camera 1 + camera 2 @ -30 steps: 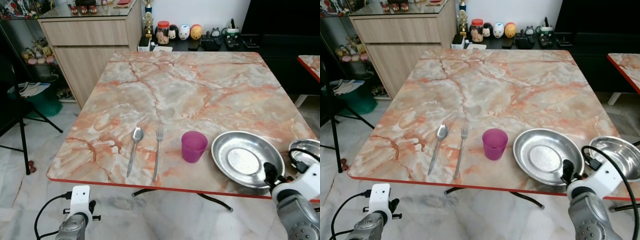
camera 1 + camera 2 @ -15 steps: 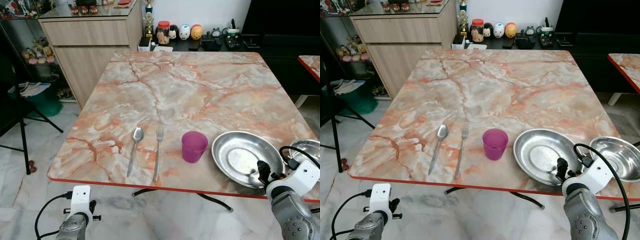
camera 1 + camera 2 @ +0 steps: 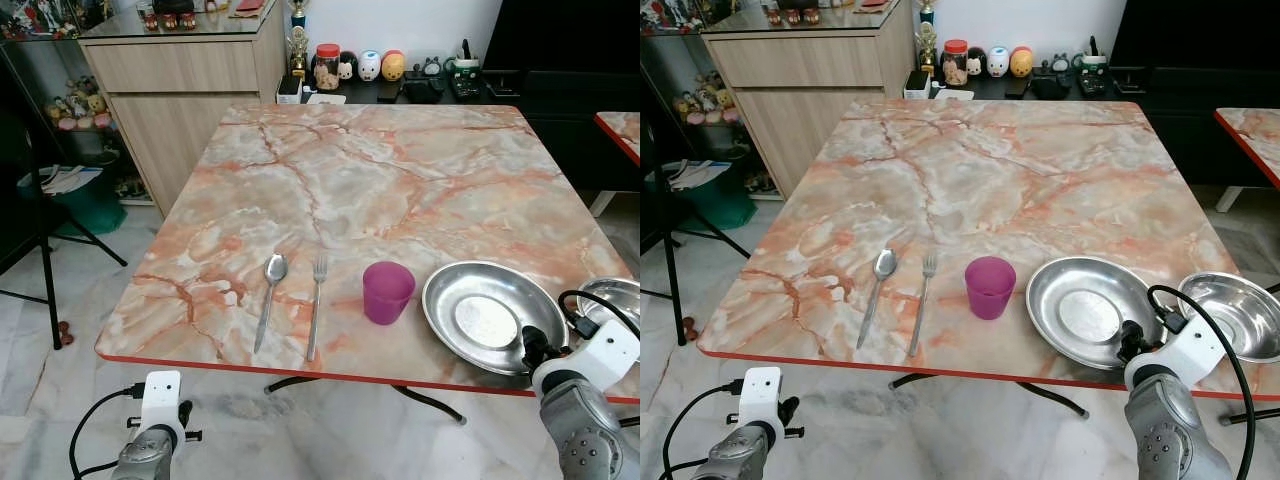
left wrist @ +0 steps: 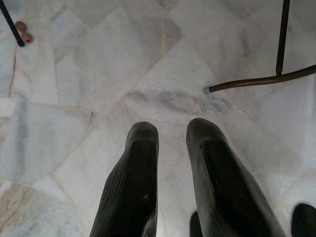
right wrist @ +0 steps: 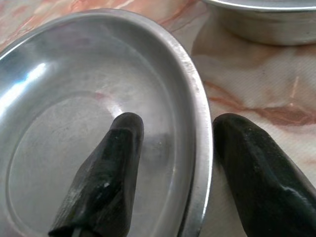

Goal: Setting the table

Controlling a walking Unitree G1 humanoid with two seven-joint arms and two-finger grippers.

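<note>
A round steel plate [image 3: 478, 290] lies near the front right of the marble table [image 3: 380, 170]. My right gripper [image 5: 173, 148] is open at the plate's near rim, with one finger inside the plate and the other outside, on the tabletop. A purple cup [image 3: 387, 291] stands left of the plate. Further left lie a fork [image 3: 316, 300] and a spoon [image 3: 270, 295], side by side. A steel bowl [image 3: 612, 300] sits at the table's right edge, beside the plate. My left gripper [image 4: 172, 131] hangs over the floor below the table's front edge, its fingers slightly apart and holding nothing.
A wooden cabinet [image 3: 180, 90] stands at the back left. A jar and small figurines [image 3: 355, 65] line a dark shelf behind the table. A black stand leg [image 3: 45, 270] and a green bin [image 3: 75, 195] are to the left. A second table's corner [image 3: 620, 130] shows on the right.
My right gripper has shifted slightly sideways along the plate's near rim. The plate, cup and cutlery have stayed where they were.
</note>
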